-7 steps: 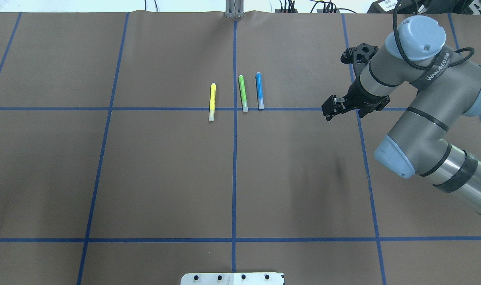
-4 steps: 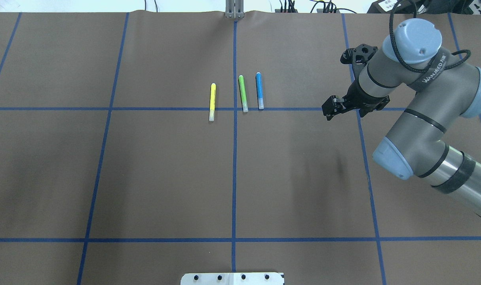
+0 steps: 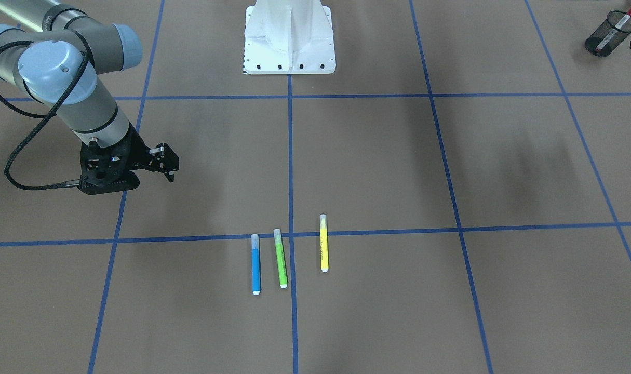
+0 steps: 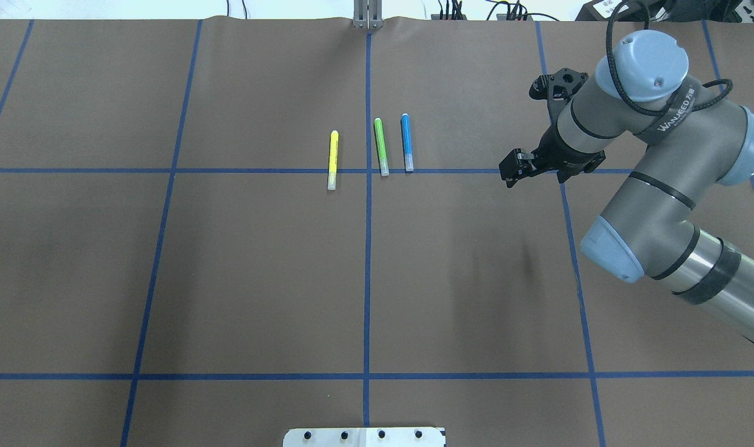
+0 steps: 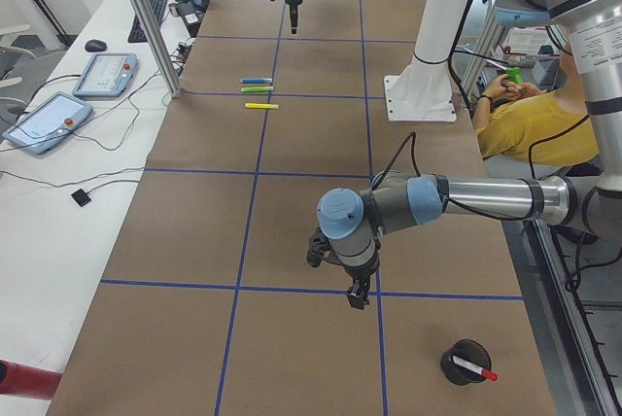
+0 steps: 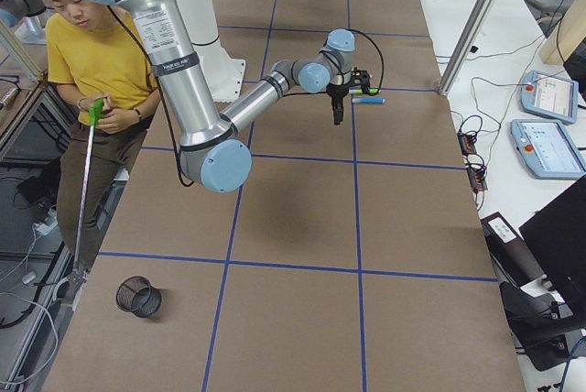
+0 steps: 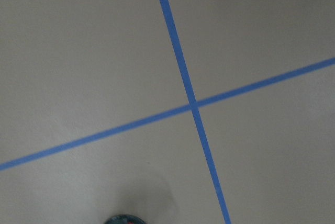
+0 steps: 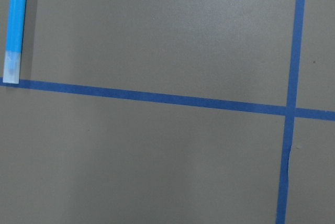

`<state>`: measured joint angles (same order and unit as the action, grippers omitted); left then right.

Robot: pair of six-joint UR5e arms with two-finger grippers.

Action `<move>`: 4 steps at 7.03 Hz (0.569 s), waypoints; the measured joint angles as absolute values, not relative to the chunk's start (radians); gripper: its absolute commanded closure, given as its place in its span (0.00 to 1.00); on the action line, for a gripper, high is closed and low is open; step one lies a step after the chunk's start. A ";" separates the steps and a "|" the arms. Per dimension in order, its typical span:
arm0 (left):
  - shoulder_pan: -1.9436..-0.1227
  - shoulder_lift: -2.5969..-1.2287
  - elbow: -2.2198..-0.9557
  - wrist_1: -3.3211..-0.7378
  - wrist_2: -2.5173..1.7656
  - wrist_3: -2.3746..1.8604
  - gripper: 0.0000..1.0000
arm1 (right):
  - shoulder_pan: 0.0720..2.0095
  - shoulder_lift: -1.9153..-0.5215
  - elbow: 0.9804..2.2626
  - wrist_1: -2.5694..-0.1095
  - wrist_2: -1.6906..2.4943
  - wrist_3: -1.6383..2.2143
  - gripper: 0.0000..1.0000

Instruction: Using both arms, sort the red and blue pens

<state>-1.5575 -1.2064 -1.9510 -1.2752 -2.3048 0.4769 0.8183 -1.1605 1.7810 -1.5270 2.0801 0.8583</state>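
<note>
The blue pen point(image 4: 406, 141) lies flat near the table's middle, its clear cap on the blue tape line; it also shows at the top left of the right wrist view point(image 8: 14, 25). My right gripper point(image 4: 511, 173) hovers to its right, well apart from it, open and empty. The red pen point(image 5: 476, 369) rests in a black mesh cup point(image 5: 457, 365) by the table's left end. My left gripper point(image 5: 358, 296) hangs above the table a little beyond that cup. It shows only in the exterior left view, open and empty.
A green marker point(image 4: 381, 146) and a yellow marker point(image 4: 332, 159) lie parallel to the blue pen, on its left. The robot's white base point(image 3: 289, 36) stands at the near edge. A seated person in a yellow shirt point(image 6: 87, 53) is beside the table.
My right gripper has shifted slightly left, toward the pens. The pens have not moved.
</note>
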 measured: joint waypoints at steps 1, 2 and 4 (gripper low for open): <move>-1.565 -1.230 -1.932 -1.367 -2.305 0.342 0.00 | 0.818 -1.158 1.781 -1.527 2.080 0.861 0.00; -1.568 -1.265 -1.925 -1.414 -2.305 0.201 0.00 | 0.817 -1.155 1.781 -1.526 2.080 0.863 0.00; -1.569 -1.331 -1.925 -1.445 -2.305 -0.014 0.00 | 0.809 -1.147 1.777 -1.520 2.080 0.881 0.00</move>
